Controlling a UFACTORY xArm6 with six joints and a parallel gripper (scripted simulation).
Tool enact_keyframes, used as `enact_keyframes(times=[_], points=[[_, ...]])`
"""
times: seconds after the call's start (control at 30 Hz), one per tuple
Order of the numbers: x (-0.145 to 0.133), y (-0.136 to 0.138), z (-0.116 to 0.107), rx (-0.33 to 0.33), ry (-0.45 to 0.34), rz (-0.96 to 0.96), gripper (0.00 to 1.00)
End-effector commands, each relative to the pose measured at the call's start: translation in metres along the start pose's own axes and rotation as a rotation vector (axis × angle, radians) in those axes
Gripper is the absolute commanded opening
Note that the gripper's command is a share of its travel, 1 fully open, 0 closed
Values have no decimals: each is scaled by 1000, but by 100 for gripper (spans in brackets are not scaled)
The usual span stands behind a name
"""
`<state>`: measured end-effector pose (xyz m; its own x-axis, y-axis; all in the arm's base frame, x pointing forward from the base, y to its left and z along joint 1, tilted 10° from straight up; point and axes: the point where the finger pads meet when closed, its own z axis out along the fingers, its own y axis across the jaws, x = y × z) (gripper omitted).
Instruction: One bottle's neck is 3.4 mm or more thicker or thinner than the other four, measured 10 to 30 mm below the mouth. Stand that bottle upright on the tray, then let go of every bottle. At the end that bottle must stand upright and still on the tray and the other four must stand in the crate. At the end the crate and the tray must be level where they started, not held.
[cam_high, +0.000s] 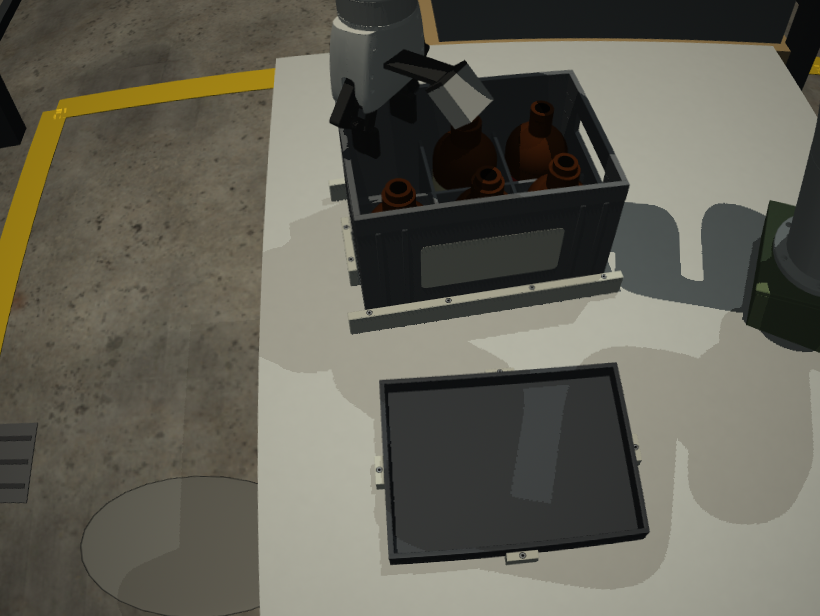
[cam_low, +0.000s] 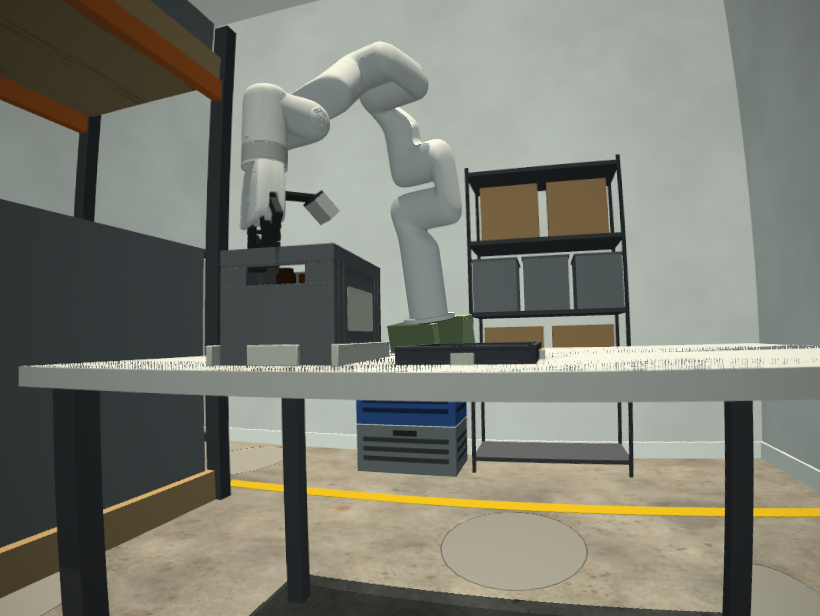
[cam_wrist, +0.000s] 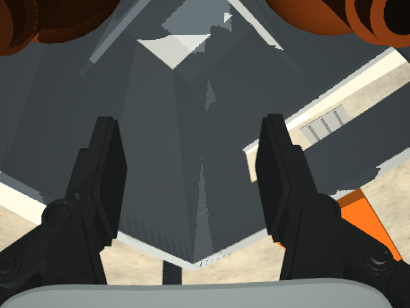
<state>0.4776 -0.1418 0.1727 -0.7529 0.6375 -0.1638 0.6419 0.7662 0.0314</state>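
Crate: a dark grey, rectangular, open-topped crate (cam_high: 391, 265) (cam_low: 278, 318) (cam_wrist: 155, 150) with handle slots and thin dividers, level on the pale worktop (cam_high: 318, 464) (cam_low: 397, 381).
Crate, far row (top view): a brown, round-shouldered bottle (cam_high: 462, 159) stands in the middle compartment; a second brown bottle with a slim neck (cam_high: 535, 149) stands in the right one.
Crate, near row (top view): a brown bottle with a ringed mouth (cam_high: 398, 193) at left, a similar ringed bottle (cam_high: 488, 180) in the middle, and a third ringed bottle (cam_high: 564, 167) at right; their lower parts are hidden by the near wall.
Task's bottle: among the five in the crate; which neck differs in thickness cannot be told.
Claw: the black two-fingered claw (cam_high: 385, 132) (cam_low: 263, 273) (cam_wrist: 190, 141) is released, its fingers parted with nothing between them; it points down at the far-left compartment (top view), its tips below the crate's rim.
Camera block: a grey block (cam_high: 460, 96) (cam_low: 321, 207) on a black bracket, partly covering the far middle bottle's neck in the top view.
Stop bar: a long, pale bar with screws (cam_high: 483, 301) (cam_low: 361, 352), along the crate's near base.
Tray: a shallow, black, rectangular tray (cam_high: 457, 464) (cam_low: 430, 353), level on the worktop, apart from the crate, its dark floor bare; small pale blocks (cam_high: 521, 556) (cam_low: 462, 358) stand at its edges.
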Motion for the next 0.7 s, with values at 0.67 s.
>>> enact_keyframes(times=[0.67], points=[[-1, 1, 7, -2, -4, 0, 65]])
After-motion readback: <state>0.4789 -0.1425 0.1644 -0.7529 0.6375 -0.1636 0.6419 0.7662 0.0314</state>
